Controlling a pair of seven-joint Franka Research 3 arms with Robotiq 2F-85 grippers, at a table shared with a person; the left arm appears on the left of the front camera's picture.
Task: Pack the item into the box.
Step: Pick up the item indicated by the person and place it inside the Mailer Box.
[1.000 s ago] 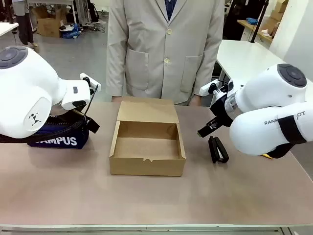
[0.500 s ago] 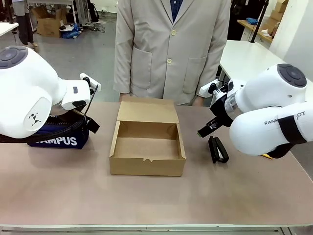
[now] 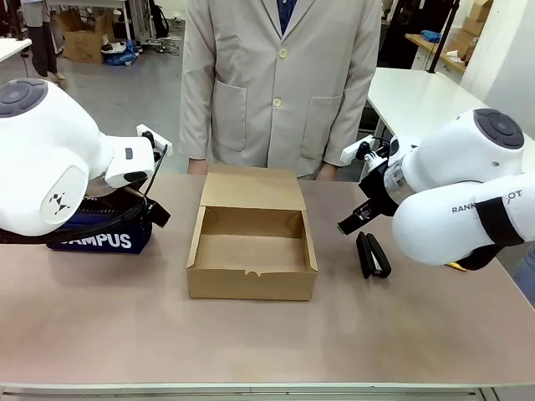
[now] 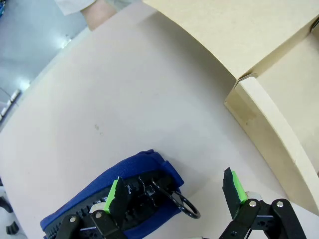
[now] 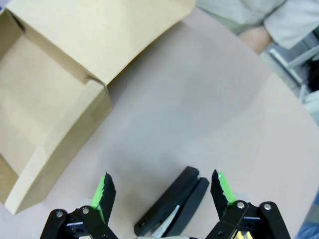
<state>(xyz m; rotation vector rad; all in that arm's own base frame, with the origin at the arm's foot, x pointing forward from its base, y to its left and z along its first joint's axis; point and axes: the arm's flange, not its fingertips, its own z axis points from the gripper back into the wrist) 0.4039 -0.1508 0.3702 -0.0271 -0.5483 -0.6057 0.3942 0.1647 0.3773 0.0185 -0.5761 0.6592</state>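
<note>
The brown cardboard box stands open at the table's middle, its lid flap leaning back toward the person. The navy "CAMPUS" pouch lies left of it, partly hidden under my left arm. My left gripper hovers open over the pouch's box-side end. In the left wrist view the left gripper is open above the pouch, one pad over its zip end, with the box to the right. My right gripper is open right of the box, empty in the right wrist view.
A black stapler lies right of the box, below the open right gripper. A yellow tip peeks from under my right arm. A person in a beige coat stands at the far edge, hands near the table.
The person has shifted slightly from side to side behind the table. Both arms, the pouch and the box have stayed put.
</note>
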